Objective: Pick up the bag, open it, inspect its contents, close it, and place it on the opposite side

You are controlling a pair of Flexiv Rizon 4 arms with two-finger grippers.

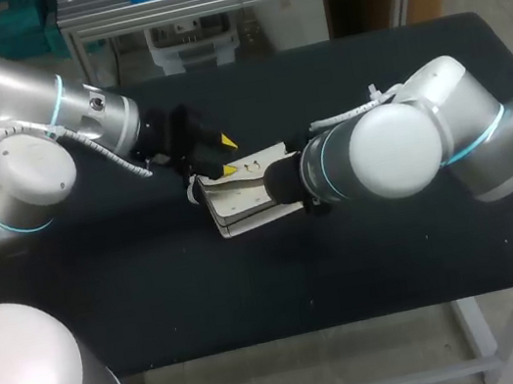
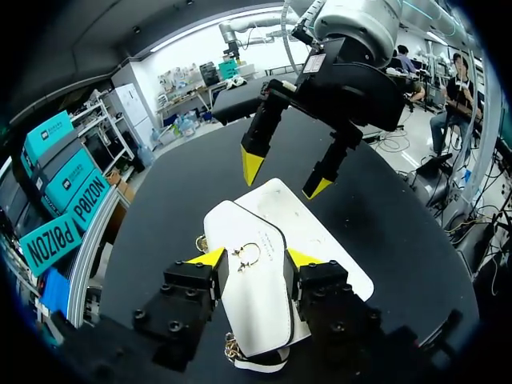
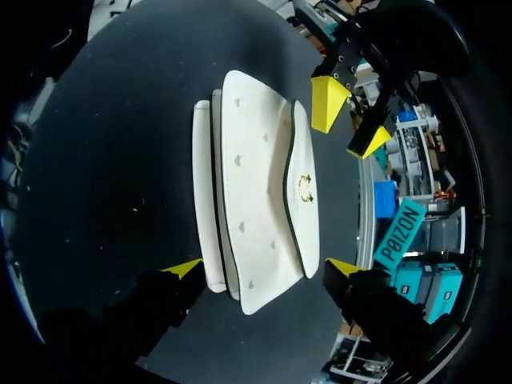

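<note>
1. White bag (image 1: 242, 194) lies flat mid-desk (image 1: 338, 88), between the near and far edges.
2. My left gripper (image 2: 256, 258): fingers spread, poised over the bag's clasp end.
3. My right gripper (image 3: 264, 268): spread wide over the opposite end, gripping nothing.

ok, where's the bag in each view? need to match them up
Head: bag mid-table, its right end under the right arm.
Left wrist: bag seen between the left gripper's open fingers; right gripper hangs over its far end.
Right wrist: bag ahead of the right gripper, between its tips, left gripper at the far end.
Landmark: gold ring on the flap, clear in both wrist views.
</note>
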